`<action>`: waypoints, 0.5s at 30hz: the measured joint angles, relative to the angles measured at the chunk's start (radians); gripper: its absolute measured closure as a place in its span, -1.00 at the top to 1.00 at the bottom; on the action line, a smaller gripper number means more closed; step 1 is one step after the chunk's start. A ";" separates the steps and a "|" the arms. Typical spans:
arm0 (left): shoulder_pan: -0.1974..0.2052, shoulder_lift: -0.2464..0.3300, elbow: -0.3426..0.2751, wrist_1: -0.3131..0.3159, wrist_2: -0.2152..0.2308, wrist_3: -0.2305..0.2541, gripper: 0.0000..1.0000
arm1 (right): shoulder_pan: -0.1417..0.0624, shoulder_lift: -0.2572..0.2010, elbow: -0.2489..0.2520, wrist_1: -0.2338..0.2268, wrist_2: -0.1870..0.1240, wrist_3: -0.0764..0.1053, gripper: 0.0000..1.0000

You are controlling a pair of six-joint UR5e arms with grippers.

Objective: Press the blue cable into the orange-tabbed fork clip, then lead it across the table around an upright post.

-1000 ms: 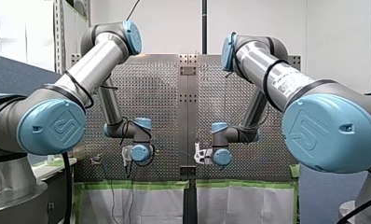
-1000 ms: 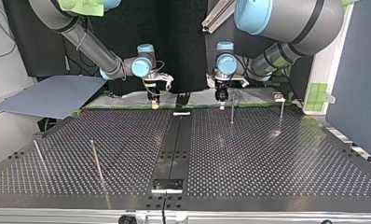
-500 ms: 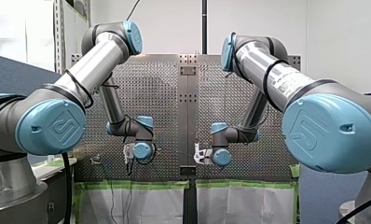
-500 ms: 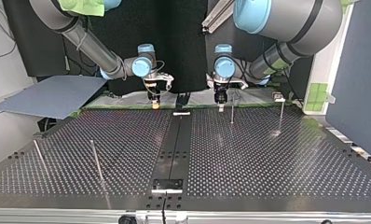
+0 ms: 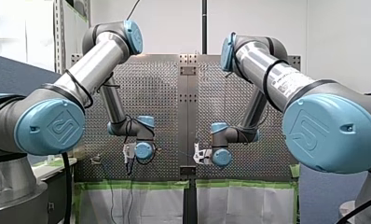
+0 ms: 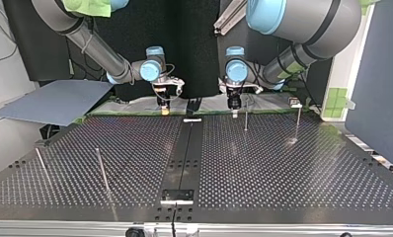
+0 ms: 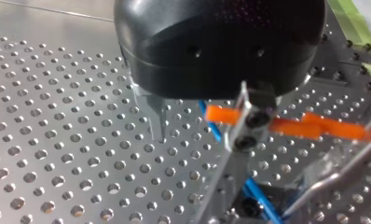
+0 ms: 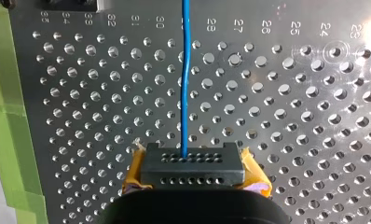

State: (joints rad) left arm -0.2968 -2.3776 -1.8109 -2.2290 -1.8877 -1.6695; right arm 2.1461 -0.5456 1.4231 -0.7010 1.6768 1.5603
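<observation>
The left fingers (image 7: 158,121), spread apart by the orange-tabbed clip (image 7: 291,126) at the counter's (image 6: 283,168) arm-side edge, have drifted slightly toward the middle. The right fingers (image 8: 193,170) stay clenched on the blue cable (image 8: 186,84).

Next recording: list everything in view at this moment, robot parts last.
blue cable: one, blue, running from the right gripper over the table.
fork clip: one, orange-tabbed, beside the left gripper.
upright posts: four, metal, two on each half of the top view.
table: one, perforated metal.
sheet: one, grey-blue, top view's left.
green tape: along the table's edge.
left gripper: black, open.
right gripper: yellow pads, shut on blue cable.
</observation>
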 joint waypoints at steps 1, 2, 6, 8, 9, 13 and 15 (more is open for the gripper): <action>-0.001 0.000 0.000 0.000 -0.002 0.005 -0.18 | 0.000 0.000 0.000 0.000 0.000 0.000 -1.00; -0.002 0.000 0.000 0.001 -0.004 0.010 -0.18 | 0.000 0.000 0.000 -0.001 0.000 0.000 -1.00; -0.007 0.000 0.000 0.003 -0.013 0.035 -1.00 | 0.001 0.000 0.000 -0.002 0.000 0.000 -1.00; -0.010 0.000 0.000 0.004 -0.020 0.043 -1.00 | 0.001 0.000 0.000 -0.003 0.000 0.000 -1.00; -0.011 0.000 0.000 0.004 -0.023 0.045 -1.00 | 0.001 0.000 0.000 -0.003 0.000 0.000 -1.00; -0.014 0.000 0.000 0.006 -0.035 0.048 -1.00 | 0.001 0.000 0.000 -0.003 0.000 0.000 -1.00; -0.015 0.000 0.000 0.006 -0.036 0.048 -1.00 | 0.001 0.001 0.000 -0.003 0.000 0.000 -1.00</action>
State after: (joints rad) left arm -0.3120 -2.3777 -1.8110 -2.2231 -1.9233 -1.6219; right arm 2.1468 -0.5448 1.4230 -0.7041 1.6768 1.5603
